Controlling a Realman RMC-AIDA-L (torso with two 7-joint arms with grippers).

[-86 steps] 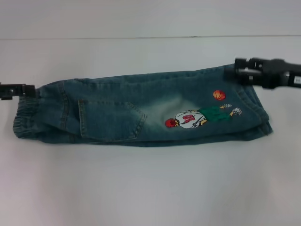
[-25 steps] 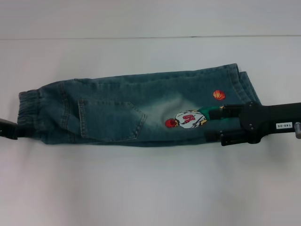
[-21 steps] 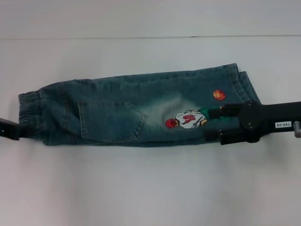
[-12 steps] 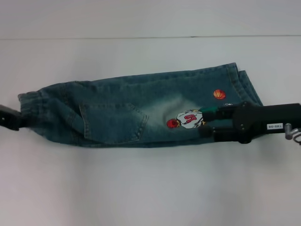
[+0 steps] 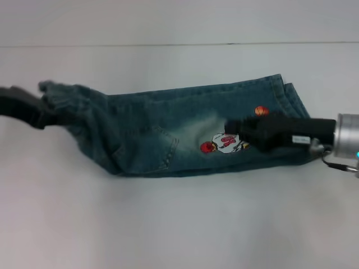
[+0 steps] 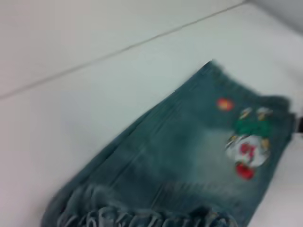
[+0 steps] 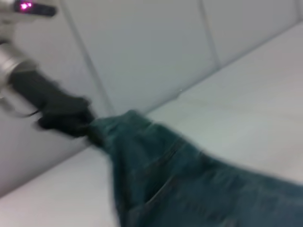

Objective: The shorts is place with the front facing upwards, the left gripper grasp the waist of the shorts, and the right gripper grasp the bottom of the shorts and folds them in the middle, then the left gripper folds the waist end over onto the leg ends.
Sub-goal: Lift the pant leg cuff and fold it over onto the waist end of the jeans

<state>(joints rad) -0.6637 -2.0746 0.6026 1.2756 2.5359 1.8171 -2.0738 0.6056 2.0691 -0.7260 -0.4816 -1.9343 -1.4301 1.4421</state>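
The denim shorts point(image 5: 185, 131) lay folded lengthwise on the white table point(image 5: 179, 224), leg ends toward the robot's right. In the head view the left gripper point(image 5: 40, 112) pinched the gathered elastic waist point(image 5: 61, 92), which was raised off the table and bunched. The right wrist view showed that same grip from the side: the dark gripper point(image 7: 78, 120) closed on the lifted cloth, which hung in a slope down to the table. The left wrist view alone showed the ruffled waistband point(image 6: 137, 215) up close, with the embroidered player patch point(image 6: 246, 151) and basketball patch point(image 6: 224, 104) beyond. The right gripper point(image 5: 235, 128) rested over the player patch on the faded fabric; whether its fingers were spread or pressed together could not be told.
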